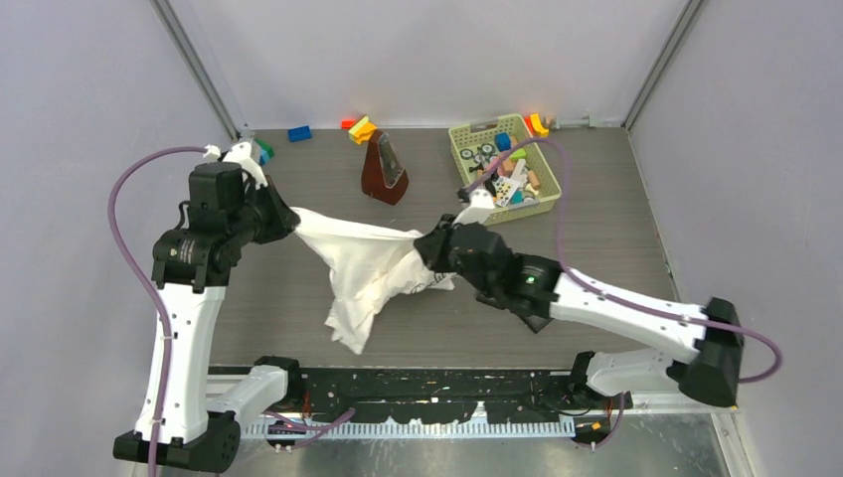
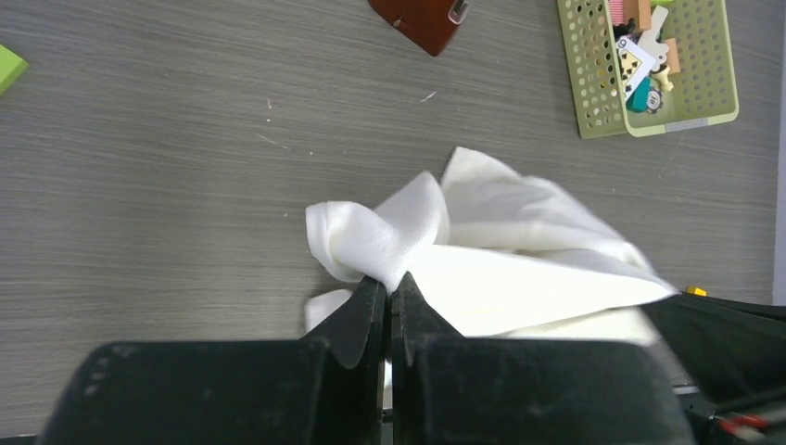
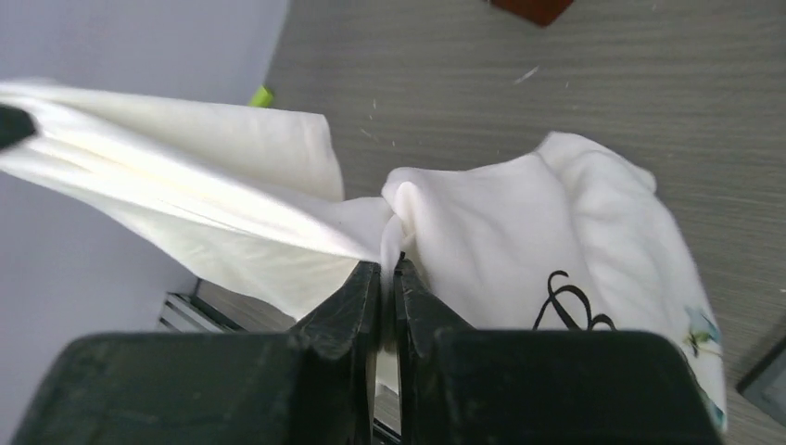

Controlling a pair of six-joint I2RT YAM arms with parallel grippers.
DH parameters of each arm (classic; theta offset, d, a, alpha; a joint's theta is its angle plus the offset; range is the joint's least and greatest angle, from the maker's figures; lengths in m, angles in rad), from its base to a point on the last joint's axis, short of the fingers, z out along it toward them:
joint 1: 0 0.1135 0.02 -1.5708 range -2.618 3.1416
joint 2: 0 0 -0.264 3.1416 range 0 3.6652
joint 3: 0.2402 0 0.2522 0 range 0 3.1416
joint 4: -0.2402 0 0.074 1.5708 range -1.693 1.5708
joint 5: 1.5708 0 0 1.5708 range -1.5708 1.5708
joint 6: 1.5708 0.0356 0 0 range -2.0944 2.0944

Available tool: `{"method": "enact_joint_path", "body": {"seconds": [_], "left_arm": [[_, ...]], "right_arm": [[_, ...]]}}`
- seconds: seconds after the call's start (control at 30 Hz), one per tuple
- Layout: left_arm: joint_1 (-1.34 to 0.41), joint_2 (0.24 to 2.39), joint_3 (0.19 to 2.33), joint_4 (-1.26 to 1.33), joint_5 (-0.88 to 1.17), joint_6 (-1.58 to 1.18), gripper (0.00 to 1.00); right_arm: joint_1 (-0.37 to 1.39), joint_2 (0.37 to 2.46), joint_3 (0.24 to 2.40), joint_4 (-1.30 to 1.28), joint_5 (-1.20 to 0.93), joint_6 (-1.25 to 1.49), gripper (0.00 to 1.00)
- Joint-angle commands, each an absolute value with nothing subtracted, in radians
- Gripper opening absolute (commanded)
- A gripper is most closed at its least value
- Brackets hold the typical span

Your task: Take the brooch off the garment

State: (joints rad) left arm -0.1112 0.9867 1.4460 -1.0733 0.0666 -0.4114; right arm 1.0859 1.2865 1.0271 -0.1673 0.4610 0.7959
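My left pincer (image 2: 389,289) is pressed together on a bunched fold of the white T-shirt (image 1: 360,270). My right pincer (image 3: 389,269) pinches another fold of it, just beside the black lettering (image 3: 570,306). The shirt is stretched taut between the two, and its loose lower part droops toward the grey table (image 1: 596,229). I cannot make out the brooch among the folds in any view.

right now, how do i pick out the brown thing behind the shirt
On the grey table, find the white garment lifted at its middle. Just beyond it, left of the green basket, stands a dark brown tapering object. It is the only brown thing there, far bigger than the bright little blocks behind it.
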Motion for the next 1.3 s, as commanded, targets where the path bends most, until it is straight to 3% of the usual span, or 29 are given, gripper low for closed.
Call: {"method": "enact_joint_path", "body": {"seconds": [0.0, 0.23, 0.3, 0.33, 0.37, 0.47, 0.5, 0.57, 0.6, 0.63, 0.7, 0.93, 1.27], "left_arm": [[-0.094, 0.973, 1.533, -1.047, -0.173, -0.338, 0.00], [-0.094, 0.980, 1.569, -1.100, -0.203, -0.328, 0.00], [-0.094, 0.960, 1.548, -1.094, -0.169, -0.345, 0.00], [-0.094, 0.951, 1.531, -1.086, -0.143, -0.351, 0.00], [-0.094, 0.941, 1.514, -1.080, -0.127, -0.356, 0.00], [-0.094, 0.930, 1.484, -1.081, -0.124, -0.362, 0.00], [-0.094, 0.929, 1.481, -1.084, -0.118, -0.361, 0.00], [-0.094, 0.927, 1.478, -1.087, -0.099, -0.360, 0.00], [-0.094, 0.926, 1.477, -1.087, -0.094, -0.359, 0.00], [-0.094, 0.920, 1.474, -1.086, -0.090, -0.359, 0.00], [-0.094, 0.909, 1.460, -1.079, -0.086, -0.358, 0.00], [-0.094, 0.869, 1.393, -1.050, -0.061, -0.325, 0.00], [-0.094, 0.800, 1.318, -1.014, -0.052, -0.301, 0.00]], "right_arm": [[1.007, 1.077, 1.012, -0.428, 0.639, 0.745, 0.15], [0.928, 0.869, 1.033, -0.575, 0.705, 0.726, 0.19], [0.924, 0.856, 1.044, -0.590, 0.698, 0.716, 0.15], [0.924, 0.855, 1.047, -0.593, 0.683, 0.713, 0.06], [0.924, 0.858, 1.056, -0.603, 0.678, 0.714, 0.03], [0.923, 0.873, 1.067, -0.617, 0.659, 0.723, 0.01], [0.923, 0.876, 1.068, -0.614, 0.646, 0.720, 0.03], [0.923, 0.895, 1.061, -0.576, 0.553, 0.687, 0.24], [0.923, 0.926, 1.058, -0.560, 0.480, 0.673, 0.45], [0.923, 0.947, 1.057, -0.542, 0.454, 0.675, 0.55], [0.923, 1.029, 1.060, -0.521, 0.409, 0.686, 0.60], [0.924, 1.445, 1.198, -0.462, 0.379, 0.677, 0.66], [0.941, 1.857, 1.435, -0.281, 0.140, 0.696, 0.60]]}}
